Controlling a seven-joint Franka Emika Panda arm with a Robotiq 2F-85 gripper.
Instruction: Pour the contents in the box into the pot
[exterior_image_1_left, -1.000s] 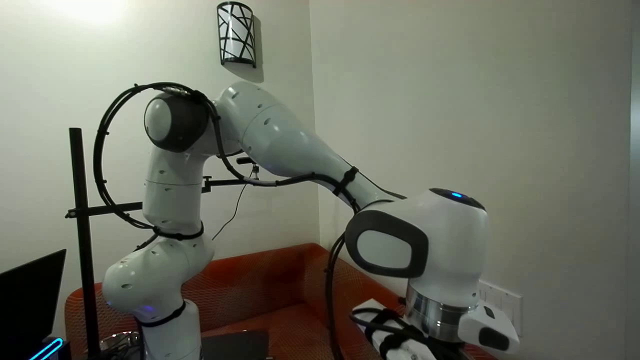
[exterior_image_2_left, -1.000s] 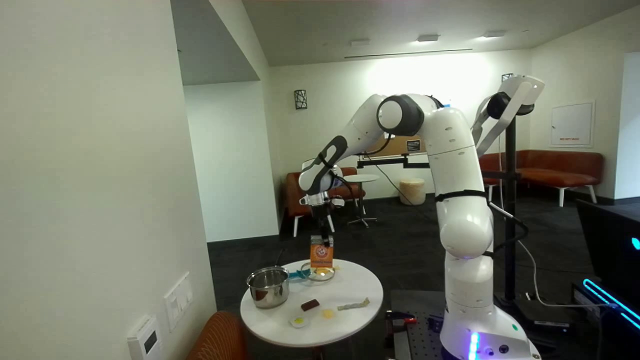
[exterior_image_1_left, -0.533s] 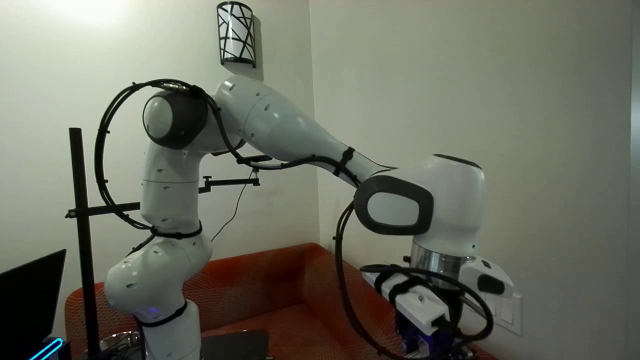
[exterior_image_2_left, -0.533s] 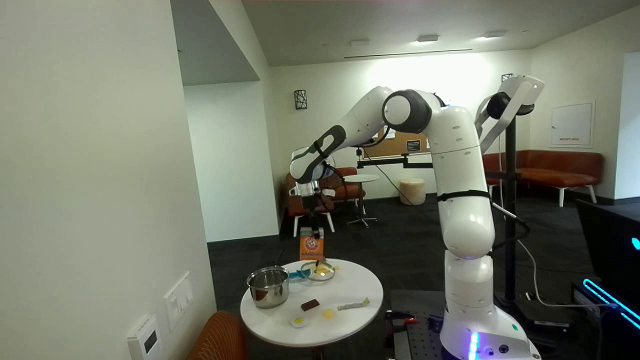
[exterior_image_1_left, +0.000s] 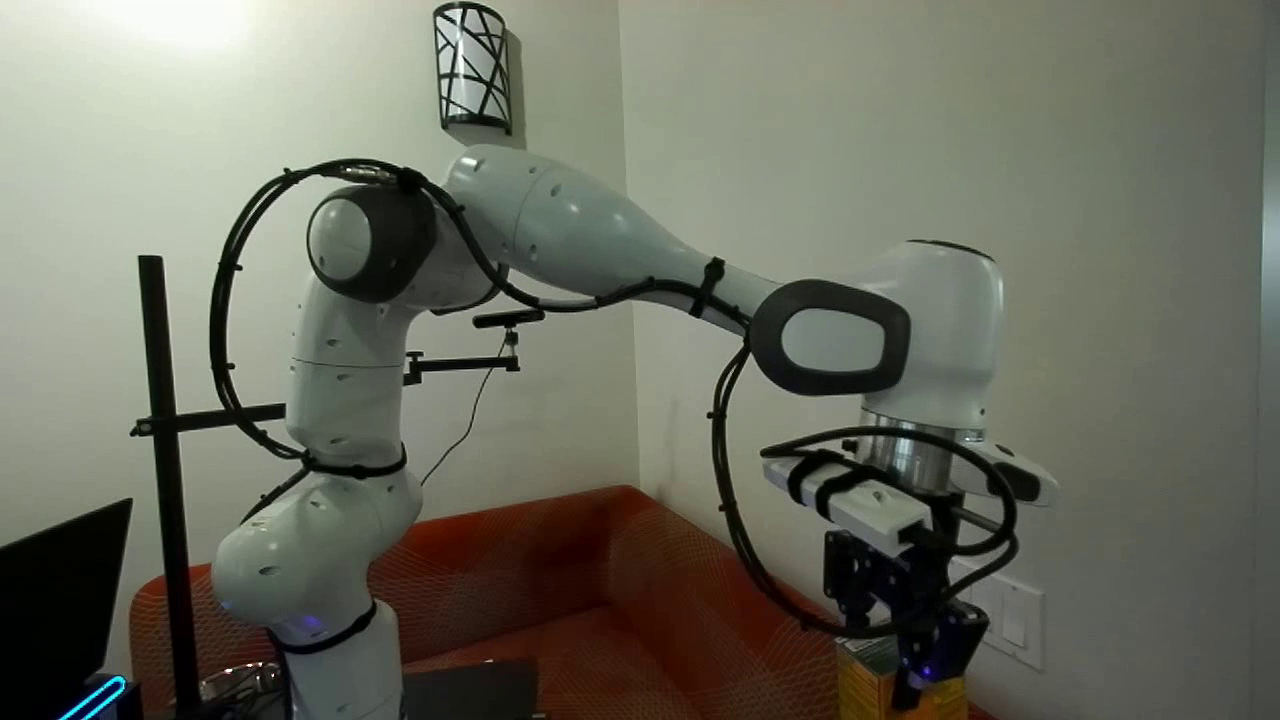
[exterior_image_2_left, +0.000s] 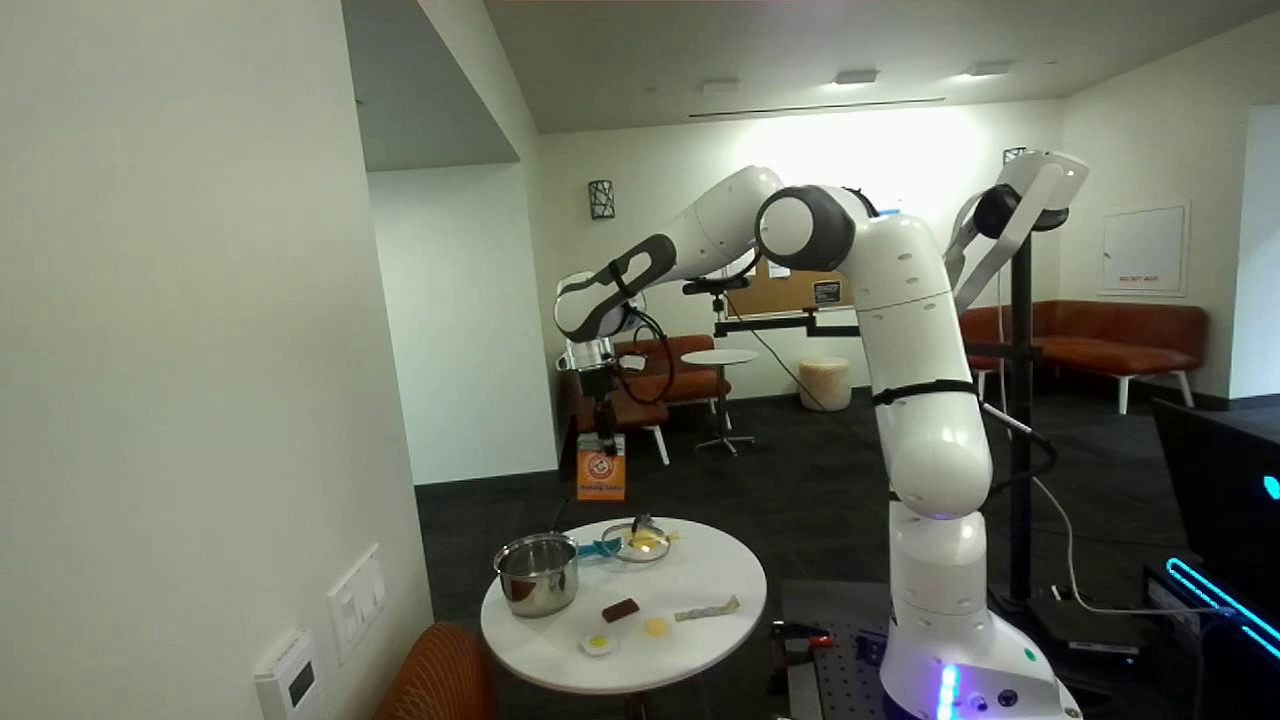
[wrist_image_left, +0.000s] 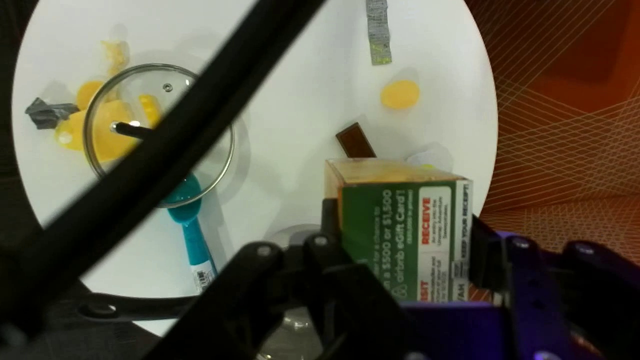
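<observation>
Box (exterior_image_2_left: 601, 475) hangs upright above the table (exterior_image_2_left: 690, 650), the jaws of the gripper (wrist_image_left: 406, 234) clamped on its sides. Whether it is directly over the pot (exterior_image_2_left: 540, 585), I can't tell.

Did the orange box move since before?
Yes, in an exterior view the orange box went up and toward the picture's left, away from the glass lid.

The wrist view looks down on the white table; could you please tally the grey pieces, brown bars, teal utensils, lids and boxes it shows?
Grey strip and grey crumpled scrap: 2
Brown bar: 1
Teal utensil: 1
Lid: 1
Box, held between the fingers: 1
Total: 6
</observation>
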